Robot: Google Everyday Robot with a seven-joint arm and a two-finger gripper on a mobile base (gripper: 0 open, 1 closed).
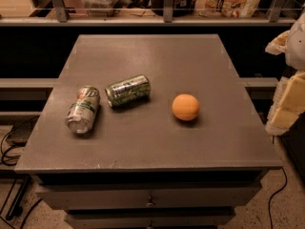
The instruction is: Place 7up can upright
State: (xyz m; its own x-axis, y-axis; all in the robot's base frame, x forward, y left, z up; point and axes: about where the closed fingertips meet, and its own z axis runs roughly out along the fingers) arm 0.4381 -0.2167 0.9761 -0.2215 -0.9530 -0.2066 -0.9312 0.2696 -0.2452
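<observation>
— Where's the green can [127, 90]?

— On the grey table [157, 51], a little left of the middle. It's lying on its side, not standing, with its length running roughly across the view and one silver end turned toward the left.

— And the 7up can?

— That's the paler silver-white can [83, 109], also on its side, just beside the green one and nearer the front-left corner. Its length points more toward the front edge. There looks to be a thin strip of table between the two, so I'd say they're apart.

— What about the ball?

— The orange ball [186, 107] sits to the other side of the green can, well clear of it, so the can lies between the pale can and the ball.

— Is the gripper [289, 104] anywhere near?

— No. It's off at the right edge of the view, beyond the table's side, a pale cream and white shape partly cut off by the frame. It isn't touching anything on the table, and I can't tell whether it's spread wide or closed.

— Anything below?

— Drawers under the tabletop — one small knob [150, 202] shows at the front.
</observation>
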